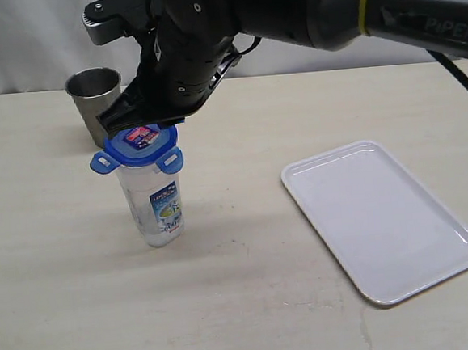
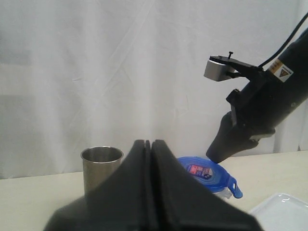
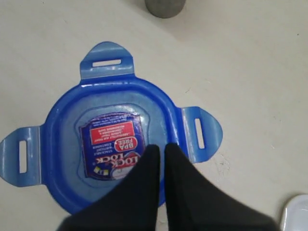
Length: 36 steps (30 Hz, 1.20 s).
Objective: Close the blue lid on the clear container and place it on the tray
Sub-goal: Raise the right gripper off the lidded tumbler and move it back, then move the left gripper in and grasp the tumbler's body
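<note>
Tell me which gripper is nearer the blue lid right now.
Right. The right gripper is directly over the blue lid, shut tips on or just above its top. The left gripper, also shut, is set back, with the lid beyond its tips.

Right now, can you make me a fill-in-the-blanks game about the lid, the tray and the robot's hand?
The blue lid sits on ____ of the clear container.
The colour of the tray is ____.
The right gripper over the lid has its jaws ____.
Missing words: top, white, shut.
</note>
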Motion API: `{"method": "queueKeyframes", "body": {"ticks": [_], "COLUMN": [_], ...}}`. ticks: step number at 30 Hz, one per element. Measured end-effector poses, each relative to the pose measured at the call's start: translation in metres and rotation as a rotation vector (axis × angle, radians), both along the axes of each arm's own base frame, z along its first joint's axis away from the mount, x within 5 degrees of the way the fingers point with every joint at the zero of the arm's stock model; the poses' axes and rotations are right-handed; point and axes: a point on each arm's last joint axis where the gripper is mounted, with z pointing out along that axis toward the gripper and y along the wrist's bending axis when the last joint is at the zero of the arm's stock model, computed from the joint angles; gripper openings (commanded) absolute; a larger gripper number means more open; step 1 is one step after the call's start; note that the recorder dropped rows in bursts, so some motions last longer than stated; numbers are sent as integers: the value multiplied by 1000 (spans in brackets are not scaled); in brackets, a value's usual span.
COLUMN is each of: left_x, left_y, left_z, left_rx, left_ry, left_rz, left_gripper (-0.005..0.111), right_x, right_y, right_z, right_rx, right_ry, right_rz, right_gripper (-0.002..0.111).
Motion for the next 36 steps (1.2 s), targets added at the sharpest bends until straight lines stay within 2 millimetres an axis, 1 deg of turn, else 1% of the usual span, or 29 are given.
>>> {"method": "queueKeyframes", "body": {"ticks": [6,13,15,17,18,20,22,24,26,27,28,30,36], "left_x": [0,0,0,0,0,1,3,7,11,14,18,26,50], "left_y": [0,0,0,0,0,-1,-2,-5,-9,-10,-12,-15,-30], "left_z": [0,0,0,0,0,0,1,2,3,3,1,-4,-25], "left_rx": [0,3,-1,-10,-15,-20,-6,9,39,52,62,80,176], "left_ry": [2,1,2,4,2,2,0,-6,-20,-17,-3,49,187], "left_rz": [0,0,-1,-3,-3,-7,-17,-38,-62,-74,-84,-101,-214], "left_gripper": [0,0,0,1,4,16,37,62,78,82,84,84,84], "right_x": [1,-1,-4,-9,-12,-17,-23,-28,-33,-35,-37,-40,-41], "right_y": [1,3,5,6,7,6,3,-3,-9,-11,-13,-16,-20], "right_z": [-7,-8,-5,2,8,22,38,56,70,74,78,83,85], "right_rx": [-19,-6,13,53,79,124,161,181,194,196,195,192,151], "right_ry": [18,33,48,63,62,45,16,-23,-55,-68,-77,-80,-85], "right_rz": [1,22,44,79,99,136,152,166,170,171,173,175,185], "right_gripper": [4,4,4,4,4,4,4,4,4,4,4,4,4]}}
